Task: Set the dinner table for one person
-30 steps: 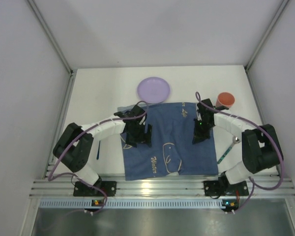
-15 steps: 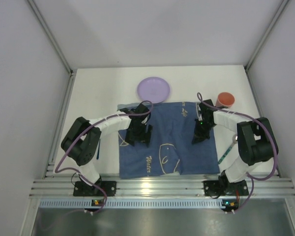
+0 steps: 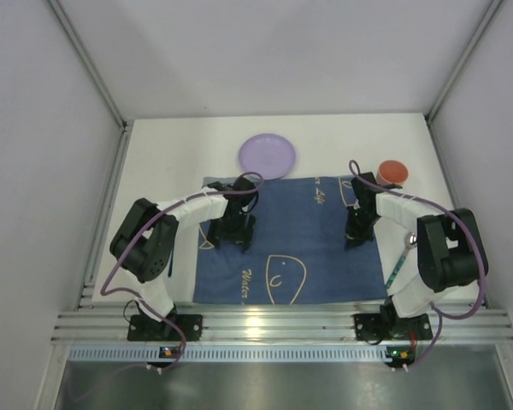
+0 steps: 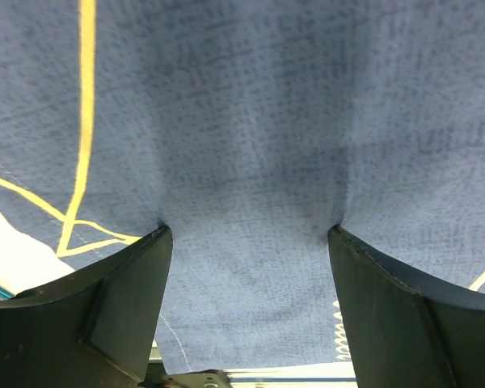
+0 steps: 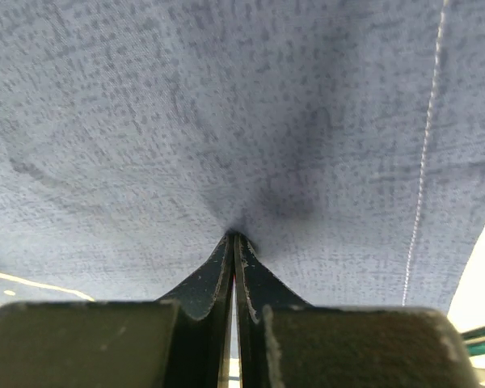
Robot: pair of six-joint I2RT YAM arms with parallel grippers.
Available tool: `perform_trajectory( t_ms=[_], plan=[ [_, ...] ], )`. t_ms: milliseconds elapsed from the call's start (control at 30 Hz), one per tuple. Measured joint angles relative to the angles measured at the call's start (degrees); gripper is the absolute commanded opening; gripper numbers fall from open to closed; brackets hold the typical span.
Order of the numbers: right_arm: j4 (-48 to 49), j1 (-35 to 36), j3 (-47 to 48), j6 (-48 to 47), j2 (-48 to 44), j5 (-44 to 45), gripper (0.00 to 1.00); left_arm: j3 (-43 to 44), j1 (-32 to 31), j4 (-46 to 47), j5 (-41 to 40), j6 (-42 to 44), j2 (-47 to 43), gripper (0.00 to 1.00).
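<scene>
Top external view: the white surface (image 3: 171, 154) carries a dark blue cloth (image 3: 295, 243) lying nearly flat across its middle, near edge against the aluminium rail (image 3: 282, 325). A purple plate (image 3: 268, 156) sits just beyond the cloth's far edge. An orange cup (image 3: 392, 171) stands off the cloth's far right corner, and a spoon (image 3: 399, 260) lies near the right edge of the surface. None of the tableware is on the cloth, so the setting proper is judged not yet begun. The left end effector (image 3: 237, 232) is down near the cloth's left edge, the right end effector (image 3: 357, 235) near its right edge. This paired stance is consistent with drawing the fabric taut as a placemat. Left wrist view: the jaws stand wide apart, both fingertips (image 4: 158, 242) bearing on the fabric and dimpling it. Nothing is clamped between them. A yellow line drawing (image 4: 85, 121) runs along the left, and bare surface shows at the lower left corner. Right wrist view: the jaws are drawn together to a hairline. Creases converge on the fingertips (image 5: 226, 250), so a small fold appears to be pinched. The stitched hem (image 5: 424, 162) lies just to the right, with bare surface beyond.
</scene>
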Motion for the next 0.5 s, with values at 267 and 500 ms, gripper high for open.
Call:
perform_trajectory(
  t_ms=[267,500],
  plan=[
    [-1.4,-0.5,-1.1,-0.1,-1.7,2.0,0.0,7.3,0.9,-3.6,-2.0,2.6,5.2,0.83],
    [-6.7,-0.6,2.5,-1.5,-4.2,1.6,0.16,16.2,1.9,-12.0,-5.1,2.5,4.8,0.85]
  ],
)
